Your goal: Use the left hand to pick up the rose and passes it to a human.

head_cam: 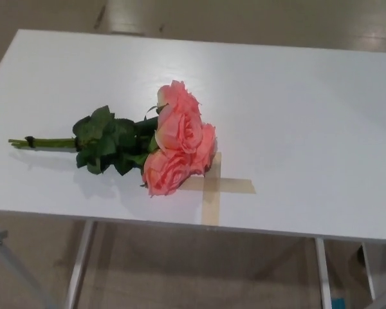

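A bunch of pink roses (pixel 179 141) lies on its side on the white table (pixel 296 116), left of the middle. The blooms point right and partly cover a cross of tan tape (pixel 222 187). Dark green leaves (pixel 106 141) sit behind the blooms. The thin green stems (pixel 42 143) run left, bound by a dark tie near their ends. Neither of my hands shows in the head view.
The table's front edge runs across the lower part of the picture, with its metal legs (pixel 80 257) and the tan floor (pixel 199 270) below. More floor shows beyond the far edge.
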{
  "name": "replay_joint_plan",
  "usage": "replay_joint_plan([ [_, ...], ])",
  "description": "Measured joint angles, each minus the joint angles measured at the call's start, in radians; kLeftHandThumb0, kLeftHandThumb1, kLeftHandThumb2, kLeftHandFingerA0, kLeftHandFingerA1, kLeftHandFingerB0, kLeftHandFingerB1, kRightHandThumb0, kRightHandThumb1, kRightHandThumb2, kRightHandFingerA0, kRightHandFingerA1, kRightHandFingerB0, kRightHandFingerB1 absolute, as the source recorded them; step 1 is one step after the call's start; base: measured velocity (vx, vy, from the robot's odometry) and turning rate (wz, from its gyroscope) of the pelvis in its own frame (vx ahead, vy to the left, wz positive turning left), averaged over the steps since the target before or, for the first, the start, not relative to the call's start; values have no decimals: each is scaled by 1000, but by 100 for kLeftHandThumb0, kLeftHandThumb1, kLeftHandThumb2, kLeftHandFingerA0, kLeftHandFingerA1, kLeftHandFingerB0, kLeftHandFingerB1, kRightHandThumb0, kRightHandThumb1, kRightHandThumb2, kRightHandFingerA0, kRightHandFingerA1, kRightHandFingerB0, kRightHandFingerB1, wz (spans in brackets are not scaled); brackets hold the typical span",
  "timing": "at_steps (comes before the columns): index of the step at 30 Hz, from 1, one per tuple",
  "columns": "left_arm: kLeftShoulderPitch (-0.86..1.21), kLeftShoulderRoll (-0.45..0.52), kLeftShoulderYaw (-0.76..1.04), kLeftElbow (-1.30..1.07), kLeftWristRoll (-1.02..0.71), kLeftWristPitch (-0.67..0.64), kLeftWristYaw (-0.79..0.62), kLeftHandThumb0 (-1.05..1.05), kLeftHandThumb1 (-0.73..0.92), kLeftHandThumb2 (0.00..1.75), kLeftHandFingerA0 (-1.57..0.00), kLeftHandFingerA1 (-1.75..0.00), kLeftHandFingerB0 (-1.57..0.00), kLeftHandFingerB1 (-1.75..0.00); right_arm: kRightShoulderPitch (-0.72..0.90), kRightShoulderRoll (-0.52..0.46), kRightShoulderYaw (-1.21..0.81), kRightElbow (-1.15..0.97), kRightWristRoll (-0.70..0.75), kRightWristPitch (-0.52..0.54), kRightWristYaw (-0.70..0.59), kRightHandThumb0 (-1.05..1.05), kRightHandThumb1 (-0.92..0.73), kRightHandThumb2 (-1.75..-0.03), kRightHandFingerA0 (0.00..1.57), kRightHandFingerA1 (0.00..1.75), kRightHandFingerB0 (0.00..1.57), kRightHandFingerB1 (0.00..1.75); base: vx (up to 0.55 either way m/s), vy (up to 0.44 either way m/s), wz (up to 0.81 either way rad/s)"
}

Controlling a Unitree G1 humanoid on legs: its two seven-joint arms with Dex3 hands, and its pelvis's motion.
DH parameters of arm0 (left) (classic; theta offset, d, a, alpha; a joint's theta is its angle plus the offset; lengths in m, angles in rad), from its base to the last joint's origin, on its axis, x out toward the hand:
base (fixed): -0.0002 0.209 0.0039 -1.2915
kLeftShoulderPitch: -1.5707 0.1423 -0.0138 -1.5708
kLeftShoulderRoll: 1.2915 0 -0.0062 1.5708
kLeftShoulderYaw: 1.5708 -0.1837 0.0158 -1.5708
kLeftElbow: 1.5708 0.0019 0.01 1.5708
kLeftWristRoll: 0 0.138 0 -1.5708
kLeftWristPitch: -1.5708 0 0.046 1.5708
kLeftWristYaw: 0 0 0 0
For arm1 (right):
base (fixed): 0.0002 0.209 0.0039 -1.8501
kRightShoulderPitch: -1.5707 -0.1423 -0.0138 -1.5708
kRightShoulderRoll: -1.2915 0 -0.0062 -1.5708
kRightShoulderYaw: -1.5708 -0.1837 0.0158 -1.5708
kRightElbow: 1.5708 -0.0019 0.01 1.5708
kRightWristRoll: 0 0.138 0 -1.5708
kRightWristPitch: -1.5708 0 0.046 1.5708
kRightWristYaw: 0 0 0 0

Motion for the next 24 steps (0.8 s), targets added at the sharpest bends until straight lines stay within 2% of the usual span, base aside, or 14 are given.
replay_joint_plan([
  [2,0,0,0,6,0,-7,-5,-51,52,79,-51,-51,-37,-45,-2,0,1,2,-1,-3,0,-29,-65,-59,65,43,52,38,0,0,0],
  [3,0,0,0,7,0,-10,-6,-47,59,58,-52,-38,-37,-33,-3,0,1,3,-2,-4,-1,-29,-65,-59,65,43,51,38,0,0,0],
  [6,3,0,9,14,-3,-19,-11,-48,58,57,-47,-36,-34,-32,-2,0,3,7,-3,-6,-1,-29,-65,-59,65,43,51,38,0,0,0],
  [7,4,0,12,15,-3,-22,-14,-28,33,91,-10,-51,-10,-50,-2,0,4,9,-4,-6,-2,-29,-65,-59,65,43,51,38,0,0,0],
  [9,6,0,23,15,-5,-31,-18,-30,31,90,-7,-50,-7,-49,-3,0,5,11,-5,-7,-2,-29,-65,-59,65,43,51,38,0,0,0],
  [10,6,0,25,15,-5,-35,-19,-33,28,87,0,-49,0,-46,-3,0,6,12,-5,-7,-2,-29,-65,-59,65,43,52,38,0,0,0],
  [11,8,0,30,13,-6,-42,-20,-33,25,85,-1,-49,0,-46,-4,0,6,13,-6,-7,-2,-29,-65,-59,66,43,52,38,0,0,0],
  [12,9,0,35,9,-7,-54,-20,-62,40,78,0,-36,-12,-40,-7,0,7,15,-7,-7,-2,-29,-65,-59,65,43,52,39,0,0,0],
  [17,40,-4,61,-44,-10,-135,-25,-58,38,77,0,-35,-13,-36,-15,-2,10,14,-10,-9,-2,-29,-65,-59,67,44,53,39,0,0,0],
  [18,55,-4,66,-70,-12,-154,-31,-60,45,55,-10,-27,-13,-25,-14,-2,10,15,-10,-9,-2,-29,-65,-59,67,44,53,39,0,0,0],
  [19,67,-4,69,-90,-15,-167,-34,-60,45,55,-10,-27,-13,-25,-14,-2,10,15,-10,-10,-2,-29,-65,-59,67,44,53,39,0,0,0],
  [20,84,-4,73,-120,-19,-184,-41,-31,21,82,0,-49,0,-46,-14,-2,11,15,-10,-10,-2,-29,-65,-59,67,44,53,39,0,0,0],
  [23,160,-4,89,-270,-43,-225,-68,-30,22,82,-1,-48,-1,-46,-14,-2,13,15,-10,-10,-2,-29,-65,-59,67,44,53,39,0,0,0],
  [24,179,-3,93,-309,-48,-230,-75,-55,43,54,-16,-29,-20,-28,-14,-2,13,16,-10,-10,-2,-29,-65,-59,67,44,53,39,0,0,0],
])
